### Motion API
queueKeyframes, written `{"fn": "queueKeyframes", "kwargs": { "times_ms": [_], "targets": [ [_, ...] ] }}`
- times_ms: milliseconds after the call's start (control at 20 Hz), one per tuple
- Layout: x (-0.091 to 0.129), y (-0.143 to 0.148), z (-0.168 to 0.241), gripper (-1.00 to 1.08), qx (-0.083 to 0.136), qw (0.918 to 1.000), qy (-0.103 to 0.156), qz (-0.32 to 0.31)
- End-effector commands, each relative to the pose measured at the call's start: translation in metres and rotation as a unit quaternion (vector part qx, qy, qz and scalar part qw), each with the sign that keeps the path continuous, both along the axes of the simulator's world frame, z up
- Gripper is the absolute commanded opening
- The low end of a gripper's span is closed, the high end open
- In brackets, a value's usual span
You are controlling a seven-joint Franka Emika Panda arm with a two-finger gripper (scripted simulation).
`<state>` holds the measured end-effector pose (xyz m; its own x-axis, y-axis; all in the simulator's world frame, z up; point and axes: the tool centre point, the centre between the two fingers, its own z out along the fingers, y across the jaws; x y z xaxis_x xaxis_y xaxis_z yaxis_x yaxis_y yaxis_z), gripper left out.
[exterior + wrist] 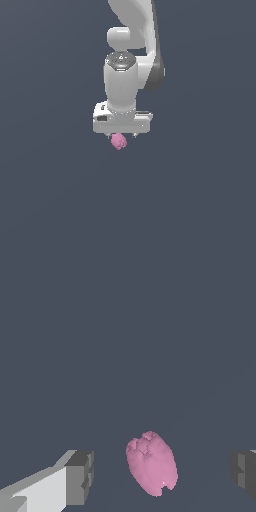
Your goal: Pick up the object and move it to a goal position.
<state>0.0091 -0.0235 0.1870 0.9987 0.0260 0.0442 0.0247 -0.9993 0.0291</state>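
Worktop (45, 200) is filling both views as a flat, dark slate-blue surface, with none of its edges or corners showing, so nothing can be placed against them.

Arm (131, 60) is reaching down from the upper middle of the exterior view, white with a grey band on the side toward the exterior view's right, its wrist pointing straight down at the worktop.

Gripper (121, 135) is hanging under the wrist on a wide white block, its jaws spread well apart. In the wrist view its two dark grey fingertips (80, 476) are standing far to either side, each leaving a clear gap to what lies between them, so it is released and grasping nothing.

Object (151, 463) is lying between the jaws, a small pink knobbly blob, narrower than the gripper and touching neither fingertip. In the exterior view it is showing just below the white block (118, 141), slightly toward that view's left of the gripper's middle. Whether it is resting on the worktop cannot be told.
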Motion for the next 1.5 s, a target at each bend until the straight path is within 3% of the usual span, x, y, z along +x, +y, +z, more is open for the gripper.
{"fn": "queueKeyframes", "kwargs": {
  "times_ms": [0, 650, 1450],
  "targets": [
    [-0.001, -0.001, -0.002, 1.0, 0.0, 1.0, 0.001, 0.005],
    [-0.026, -0.012, -0.037, 1.0, 0.001, 0.9959, 0.011, 0.09],
    [-0.072, -0.025, -0.088, 1.0, 0.007, 0.974, 0.024, 0.225]
  ]
}}
